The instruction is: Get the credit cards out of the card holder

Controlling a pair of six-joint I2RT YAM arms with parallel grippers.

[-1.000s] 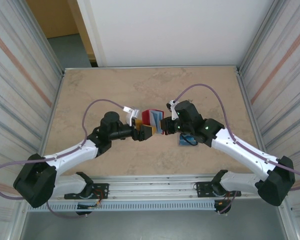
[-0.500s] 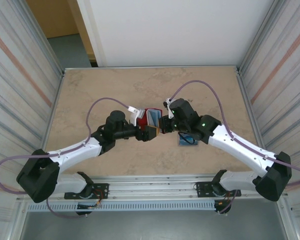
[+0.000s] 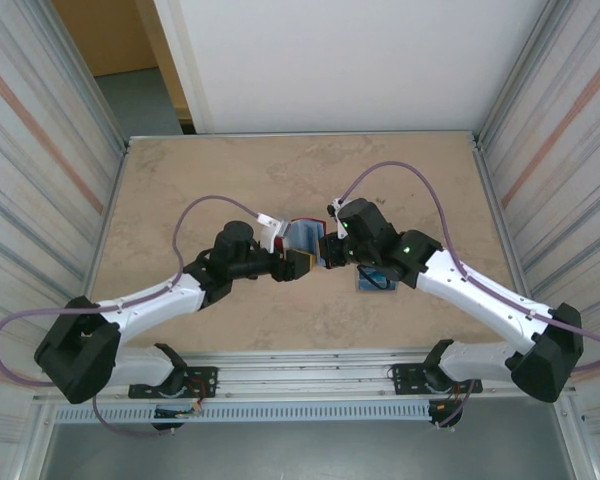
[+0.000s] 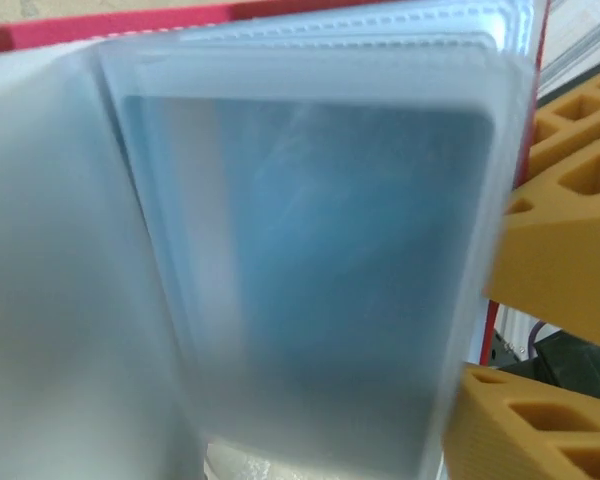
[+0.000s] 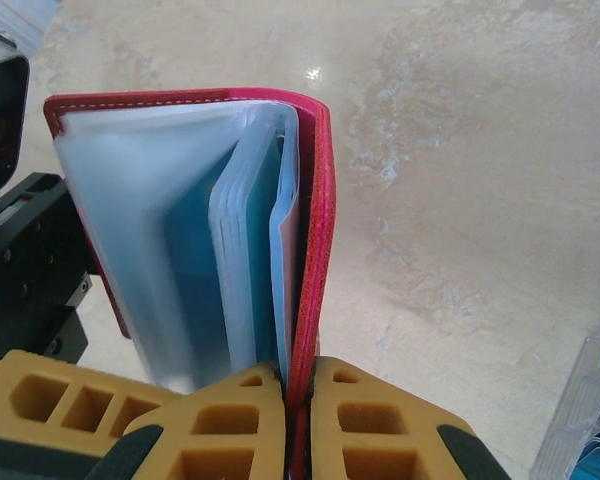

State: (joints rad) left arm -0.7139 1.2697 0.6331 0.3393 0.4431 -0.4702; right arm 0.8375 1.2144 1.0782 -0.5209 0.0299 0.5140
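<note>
Red leather covers the card holder (image 3: 302, 232), which is held over the middle of the table (image 3: 230, 170) between the two grippers. The right gripper (image 5: 298, 385) is clamped on the edge of the red cover, with the clear sleeves fanned open beside it. A blue card (image 4: 310, 270) sits inside a sleeve. The left gripper (image 3: 298, 262) is at the holder's near-left side; its jaws are apart. A clear plastic box with blue contents lies on the table beneath the right arm.
</note>
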